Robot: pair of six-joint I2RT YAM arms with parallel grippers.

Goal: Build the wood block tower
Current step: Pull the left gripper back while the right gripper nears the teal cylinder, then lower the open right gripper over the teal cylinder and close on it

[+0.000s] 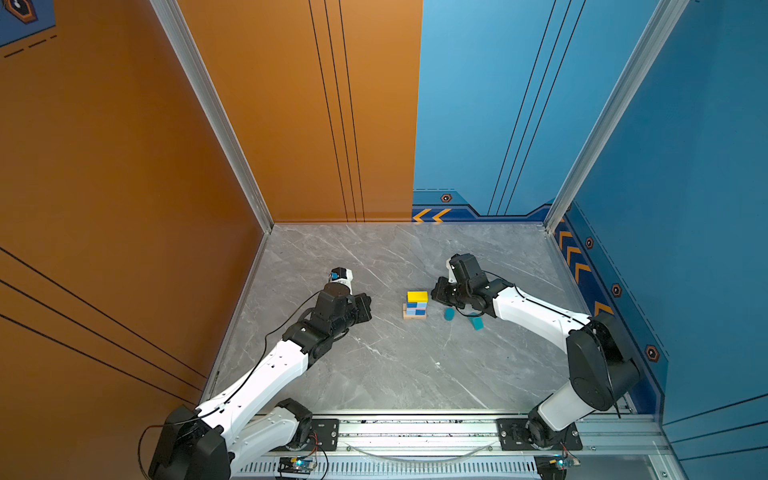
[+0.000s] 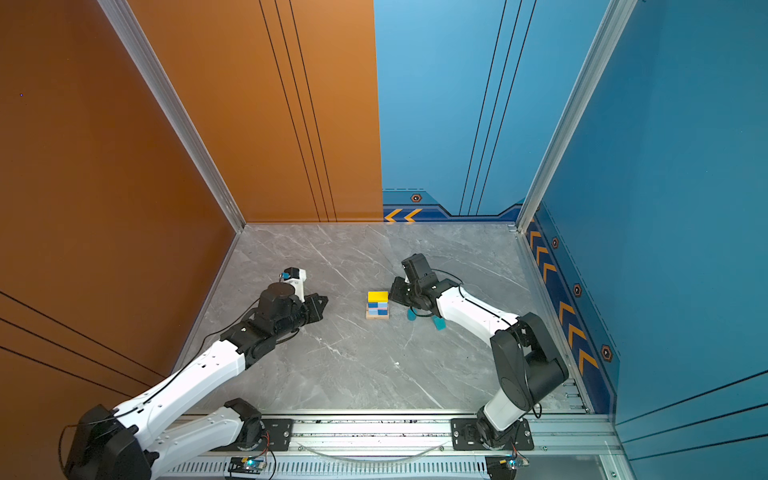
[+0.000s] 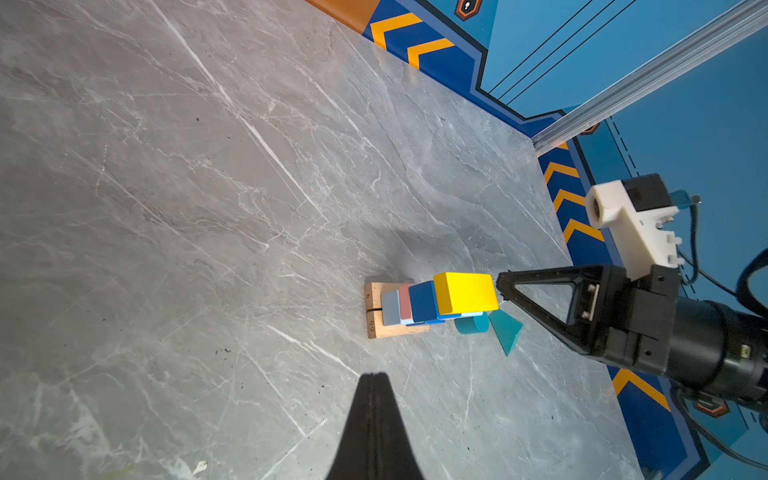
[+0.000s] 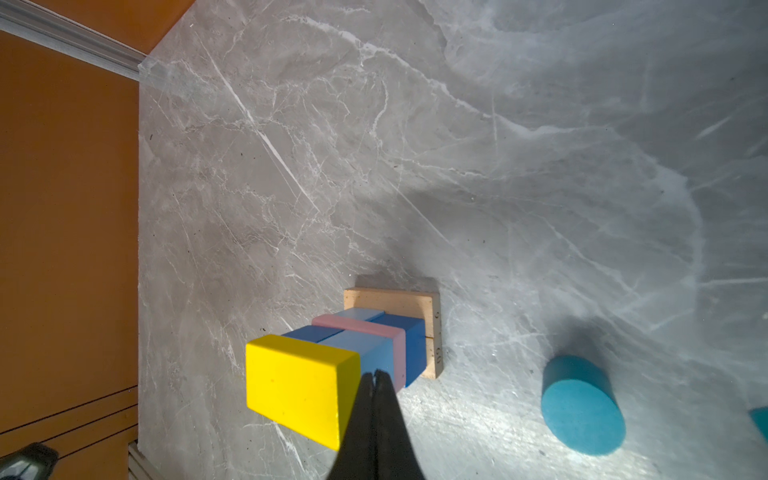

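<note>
Tower (image 1: 416,306) stands mid-table between my two arms. Base is two tan planks (image 3: 399,331) side by side, then light and dark blue cubes (image 4: 414,349), a pink slab (image 4: 357,328), more blue, and the yellow bar (image 1: 417,296) on top. Stack looks upright in both top views. Teal cylinder (image 1: 449,313) and teal prism (image 1: 476,322) lie loose on the table (image 1: 374,365) just right of the tower. They're near each other, with a small gap showing in the left wrist view, and both sit under my right arm. My right gripper (image 1: 435,293) is at yellow-bar height, tip just beside the bar's right end; can't tell if it touches. Its fingers are pressed together with nothing between them. My left gripper (image 1: 368,307) sits well left of the tower, pointing at it, fingers likewise closed tight and empty.
</note>
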